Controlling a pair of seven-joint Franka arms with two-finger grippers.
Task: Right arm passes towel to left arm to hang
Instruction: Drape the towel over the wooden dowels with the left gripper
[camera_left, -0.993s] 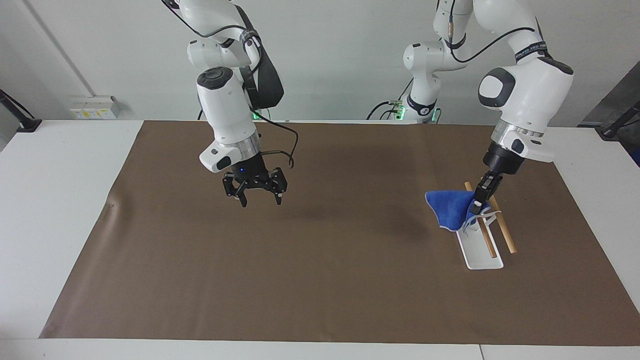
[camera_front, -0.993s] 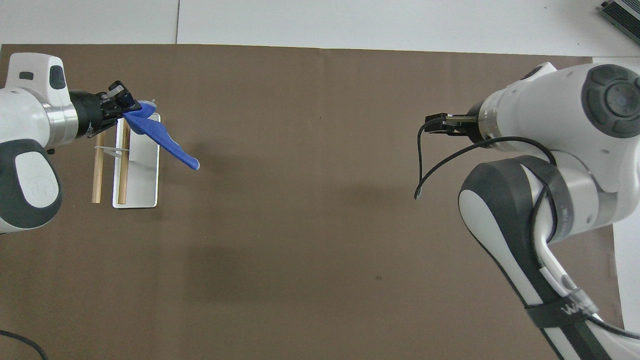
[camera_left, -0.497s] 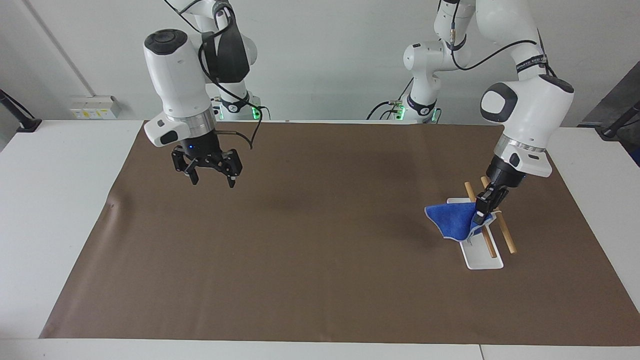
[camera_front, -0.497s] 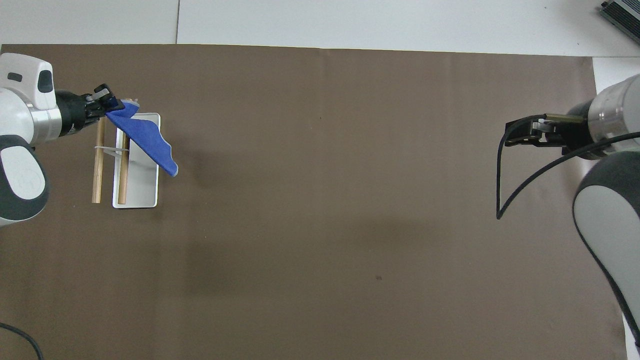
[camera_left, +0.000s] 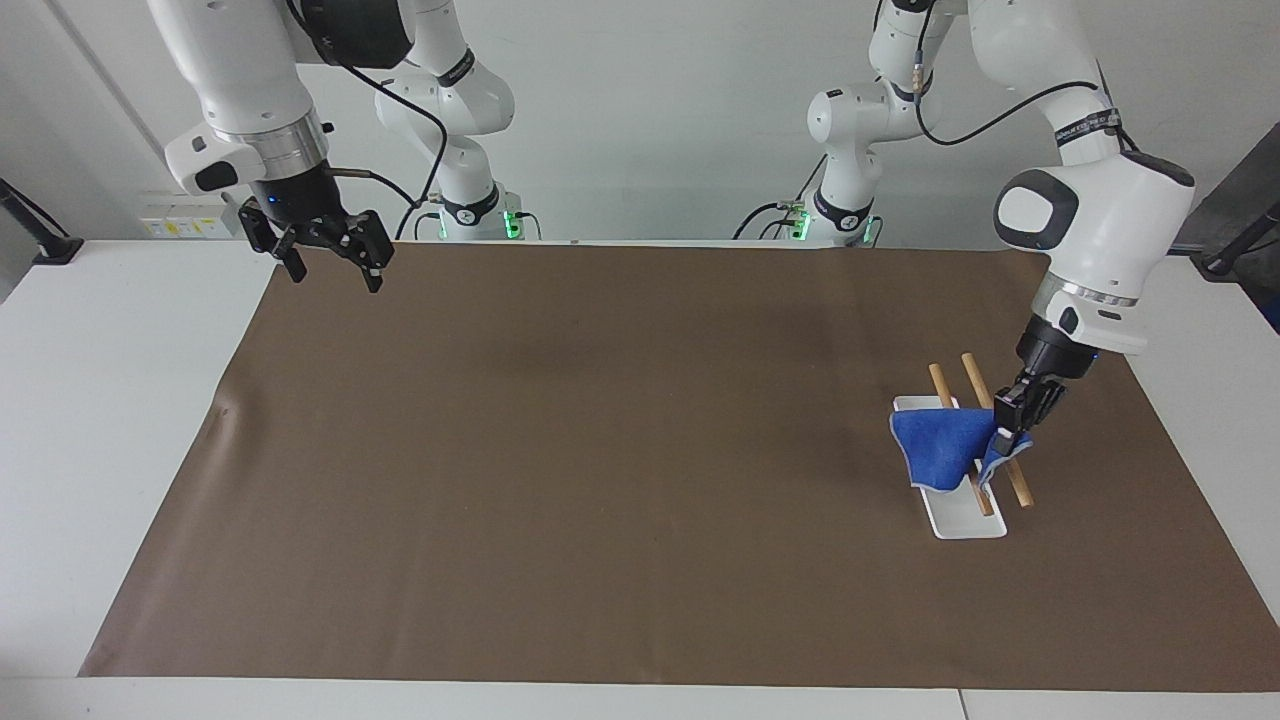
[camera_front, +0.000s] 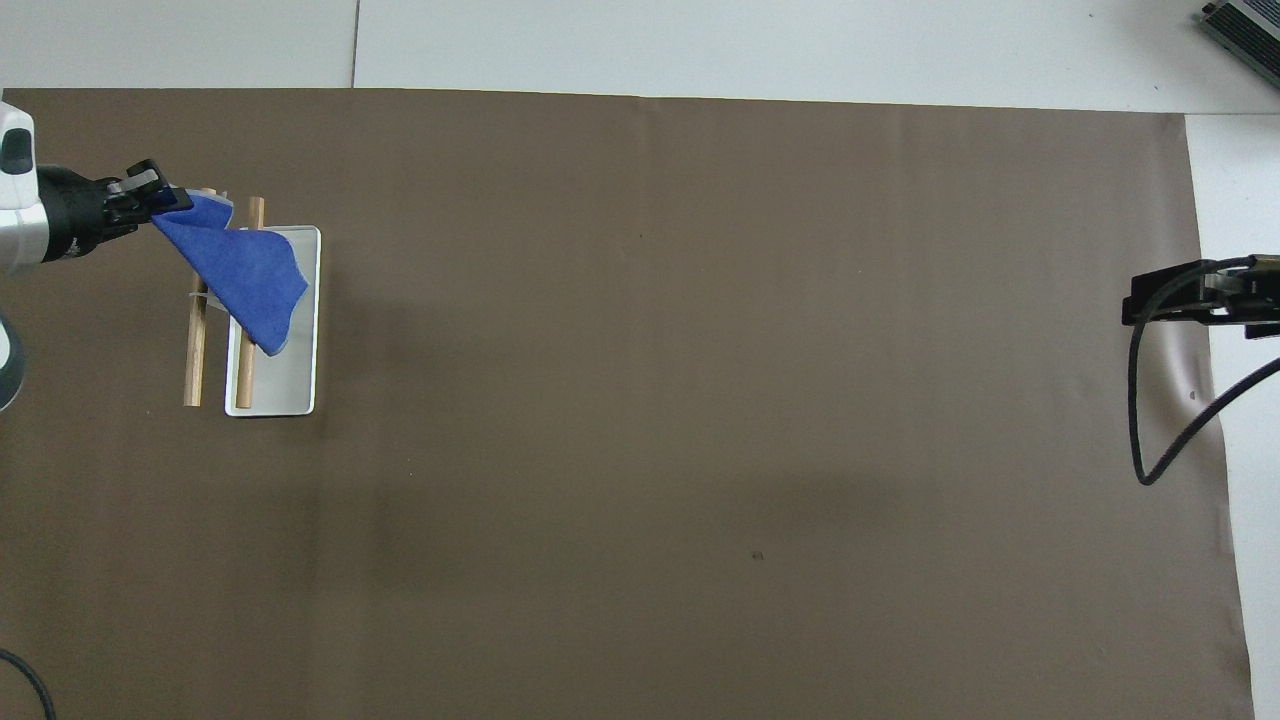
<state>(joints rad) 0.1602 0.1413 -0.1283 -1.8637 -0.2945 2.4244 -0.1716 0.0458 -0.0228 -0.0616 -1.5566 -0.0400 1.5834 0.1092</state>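
Handover is complete: the left gripper (camera_left: 1008, 437) is clamped on one corner of the towel (camera_left: 938, 458), which drapes across the wooden rails (camera_left: 993, 437) of the rack (camera_left: 965, 523) at the left arm's end of the table. The right gripper (camera_left: 328, 262) waits with fingers spread wide and nothing in them, over the mat's (camera_left: 600, 480) corner at its own end. Remaining work, as judged: release the cloth and confirm it hangs unaided

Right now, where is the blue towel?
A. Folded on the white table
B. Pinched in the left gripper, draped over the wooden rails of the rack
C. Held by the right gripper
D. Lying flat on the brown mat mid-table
B: the left gripper pinches the towel over the rack.
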